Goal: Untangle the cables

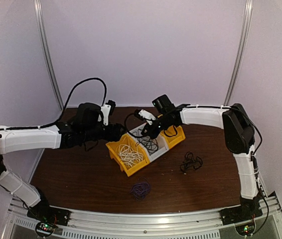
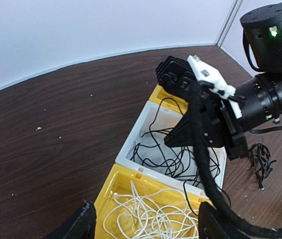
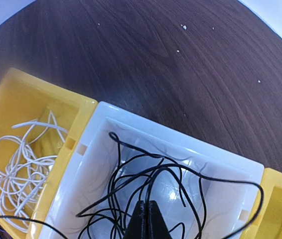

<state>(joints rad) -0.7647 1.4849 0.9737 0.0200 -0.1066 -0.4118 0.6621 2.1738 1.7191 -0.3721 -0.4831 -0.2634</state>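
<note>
A dark wooden bench (image 1: 81, 174) fills the lower half of the top view. The left arm (image 1: 29, 139) reaches in from the left edge and the right arm (image 1: 206, 117) from the right edge, and both meet near the middle of the frame over a slanting row of 3 bins.

The lower-left bin is a yellow bin (image 1: 111, 148) holding a loose white cable (image 1: 130, 155). Touching it on the upper right is a white bin (image 3: 181, 137) holding a sprawl of black cable (image 2: 168, 164). A second yellow bin (image 1: 180, 135) closes the row at the upper right.

A separate black tangle (image 1: 191, 162) lies on the bare wood to the right of the bins. A small purple cable (image 1: 141, 189) sits coiled below them, toward the bottom centre.

The left fingers (image 2: 81, 224) are spread wide apart with nothing between them, hovering above the white cable. The right fingers (image 3: 145, 219) point down into the white bin, pressed together on strands of the black cable, whose loops arch up around them.
</note>
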